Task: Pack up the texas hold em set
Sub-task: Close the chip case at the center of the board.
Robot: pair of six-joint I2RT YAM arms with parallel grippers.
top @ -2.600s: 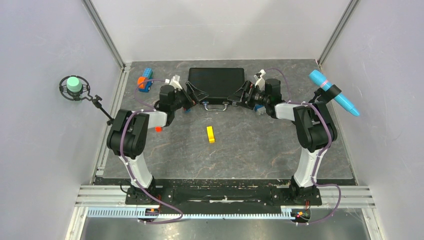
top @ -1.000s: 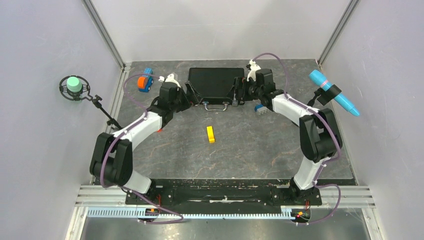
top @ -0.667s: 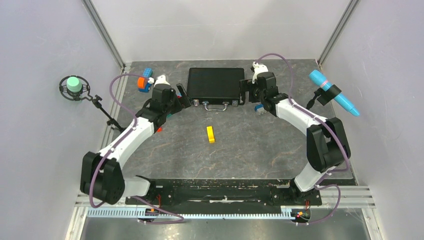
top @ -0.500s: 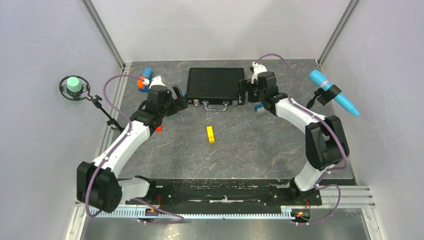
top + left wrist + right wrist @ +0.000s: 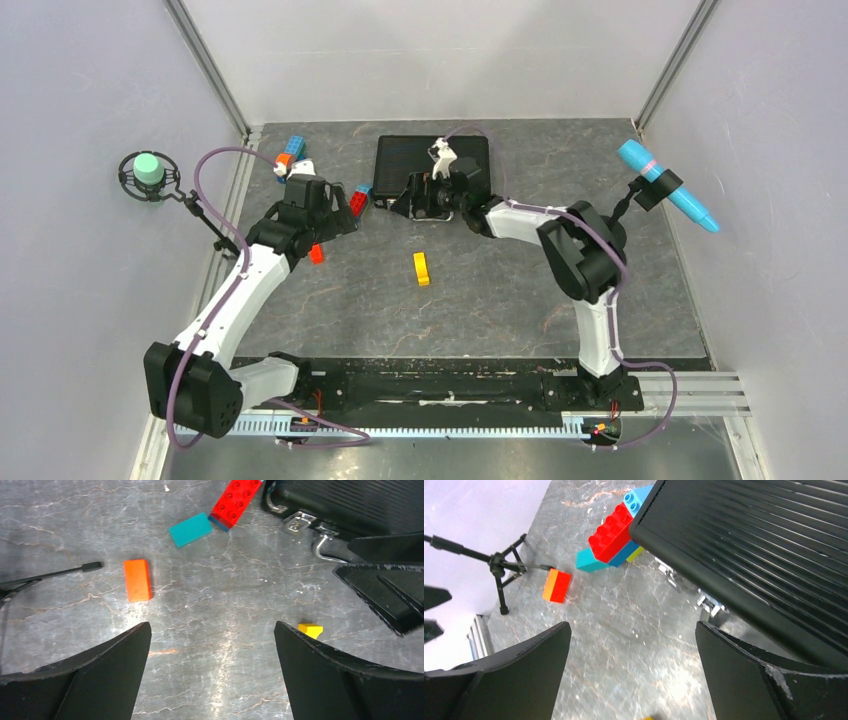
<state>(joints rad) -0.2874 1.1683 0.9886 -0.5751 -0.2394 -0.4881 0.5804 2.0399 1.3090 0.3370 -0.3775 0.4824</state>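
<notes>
The black briefcase (image 5: 432, 162) lies shut at the back middle of the table, so its chips and foam are hidden. Its silver handle (image 5: 324, 547) and latches face the near side. The ribbed lid fills the upper right of the right wrist view (image 5: 764, 540). My right gripper (image 5: 399, 203) is open and empty, low over the table by the case's front left corner (image 5: 632, 625). My left gripper (image 5: 338, 218) is open and empty, left of the case above bare table (image 5: 211, 625). The right gripper's fingers (image 5: 390, 595) show in the left wrist view.
A red brick (image 5: 357, 200), a teal brick (image 5: 190, 529) and a blue one (image 5: 639, 497) lie at the case's left corner. An orange brick (image 5: 316, 255) and a yellow block (image 5: 421, 268) lie nearer. A small tripod (image 5: 499, 565) stands left. A blue pen-shaped device (image 5: 665, 185) is mounted right.
Both grippers have left the case's front corners. My right arm has swung across the front to the case's left corner. My left arm has pulled back left. The case lies flat and shut.
</notes>
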